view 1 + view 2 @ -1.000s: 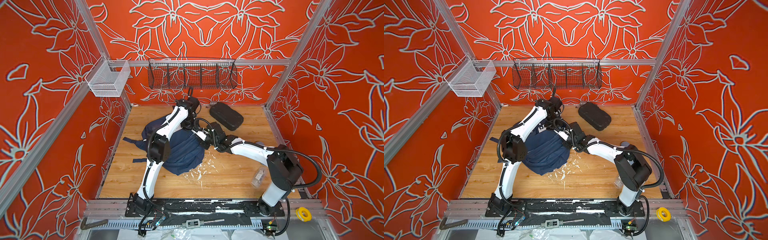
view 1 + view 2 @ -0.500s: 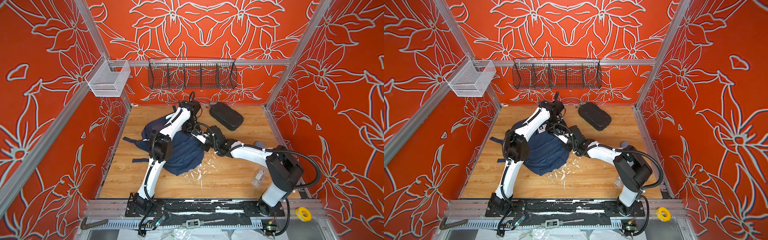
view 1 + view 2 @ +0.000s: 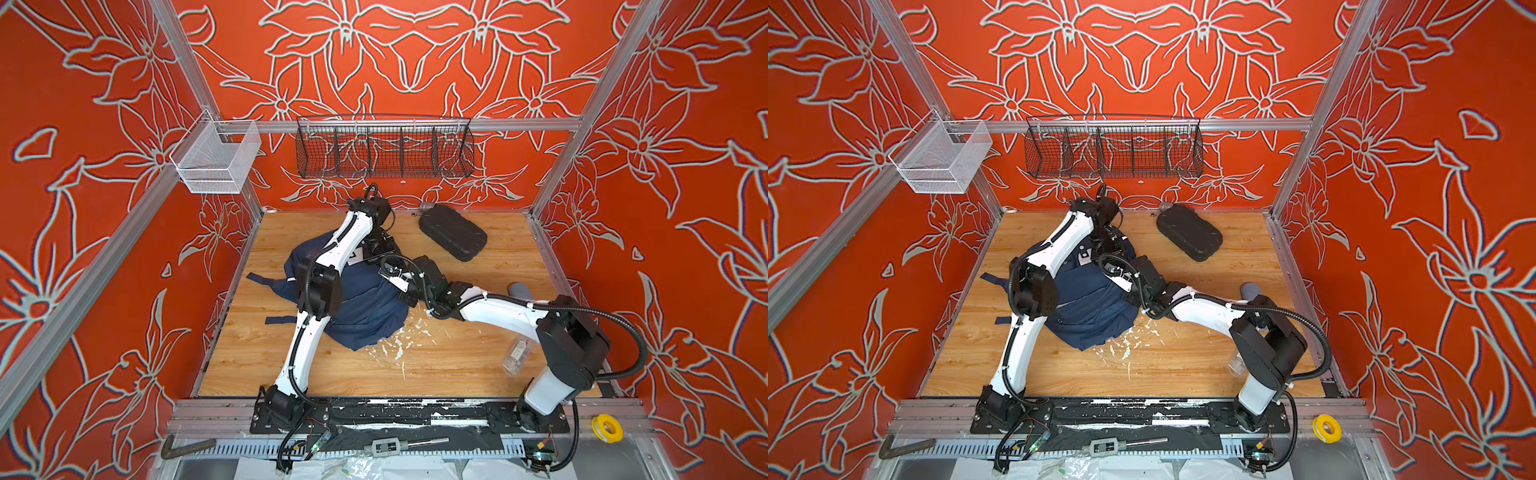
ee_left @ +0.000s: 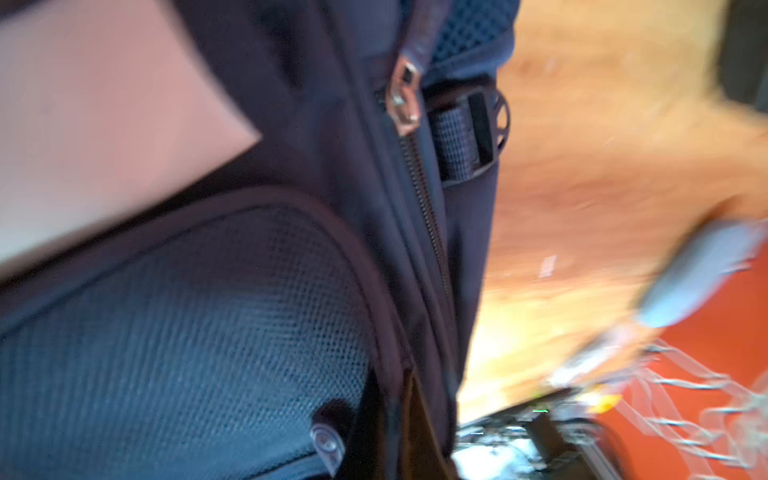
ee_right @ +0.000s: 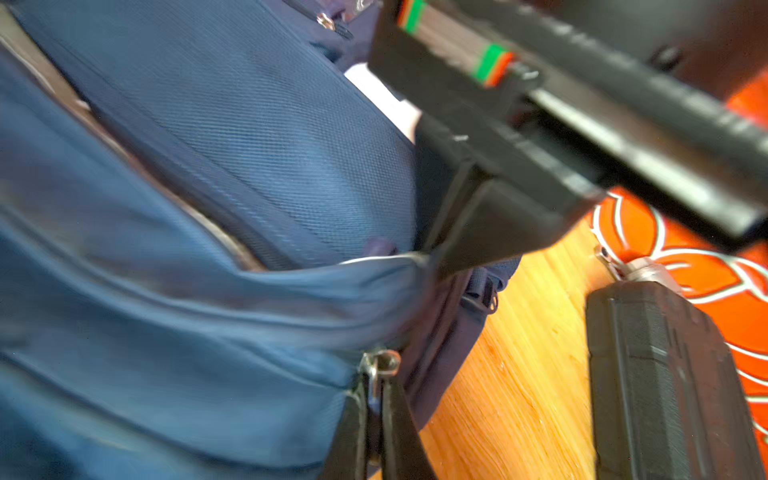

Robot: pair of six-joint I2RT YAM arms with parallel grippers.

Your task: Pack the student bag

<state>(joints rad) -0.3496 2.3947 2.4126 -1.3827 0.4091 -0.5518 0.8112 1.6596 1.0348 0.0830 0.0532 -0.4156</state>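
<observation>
Beside the black case, on the tabletop: student bag | left claw pinched shut on its fabric | right claw clamped on zipper pull | your progress: bag looks unopened, packing ahead.

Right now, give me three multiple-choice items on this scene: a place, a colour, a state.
1. Where does the black oval hard case lie relative to the navy-blue fabric backpack?
A. Inside it
B. Apart from it on the wooden table, toward the back wall
C. Under it

2. What colour is the tape roll on the front metal ledge?
A. Yellow
B. Blue
C. White

3. What is the right gripper doing?
A. Hanging open above the table
B. Shut on a metal zipper pull of the backpack
C. Gripping the hard case

1 B: both top views show it on bare wood beyond the backpack.
2 A: the roll is plainly yellow.
3 B: the right wrist view shows it closed on the pull.
</observation>
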